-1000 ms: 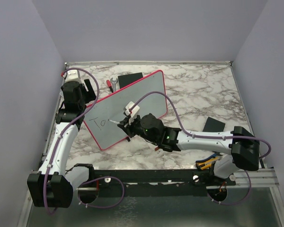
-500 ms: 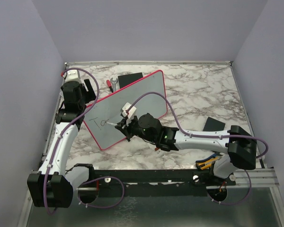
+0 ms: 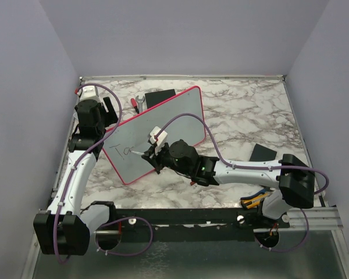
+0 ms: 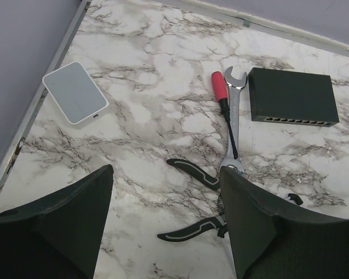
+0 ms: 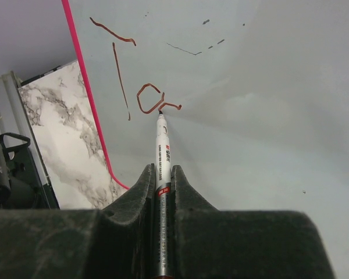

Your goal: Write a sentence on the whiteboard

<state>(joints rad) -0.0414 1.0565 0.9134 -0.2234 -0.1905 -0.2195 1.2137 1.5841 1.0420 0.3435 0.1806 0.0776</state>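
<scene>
My right hand (image 5: 163,174) is clamped tight on the marker (image 5: 162,145), which runs straight out between the fingers, nib pressed to the whiteboard (image 5: 250,116). The tip sits at the end of a small tail flicking off the "o". A second ago this hand was a touch farther along the board. It has slid back toward the lettering, and over the last half second it has barely shifted. So I judge this a slow, careful stroke, probably the lead-in to the next letter. The sentence (image 3: 124,151) reads only "To" so far, near the board's left end, so nearly all of it is left to write and most of the board is bare for it.

My left hand (image 4: 166,171) is spread wide with nothing between its fingers, up by the board's far left corner. I cannot tell whether it touches the frame.

The board lies slanted across the marbled table (image 3: 250,116), its pink-red rim toward me. Beyond it lie a red-handled screwdriver (image 4: 220,87) just beside a wrench (image 4: 234,110), pliers (image 4: 198,197) nearer me, a black box (image 4: 291,96) and a small white device (image 4: 75,93). Plain lilac walls close in three sides.
</scene>
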